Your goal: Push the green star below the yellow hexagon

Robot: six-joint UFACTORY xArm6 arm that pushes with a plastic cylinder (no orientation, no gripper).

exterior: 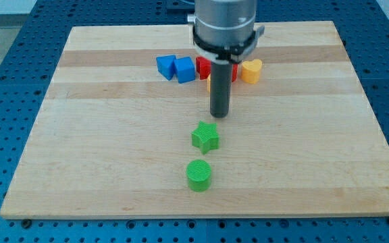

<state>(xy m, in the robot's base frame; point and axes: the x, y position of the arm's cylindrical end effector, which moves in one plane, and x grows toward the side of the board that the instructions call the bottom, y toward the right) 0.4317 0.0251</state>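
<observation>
Gripper state: none is fitted, so nothing is held or clasped; the arm ends in a straight dark rod, and my tip stands on the wooden board with open wood all round it. Position of the tip: just above the green star toward the view's top, slightly to the view's right of it, with a narrow strip of bare wood between the two, so contact is not observed. Green star: lies near the middle of the board, flat on the surface. Green cylinder: sits near the star toward the view's bottom, apart from it. Cluster at the view's top: two blue blocks side by side, the left one a triangular block and the right one a cube, the pair touching or nearly so; a red block just to their right, partly hidden by the rod and arm body, shape not determinable; a yellow block behind the rod, mostly covered, shape not confirmed; a yellow heart at the cluster's right end. Star and cluster are well apart, with the tip between them.
</observation>
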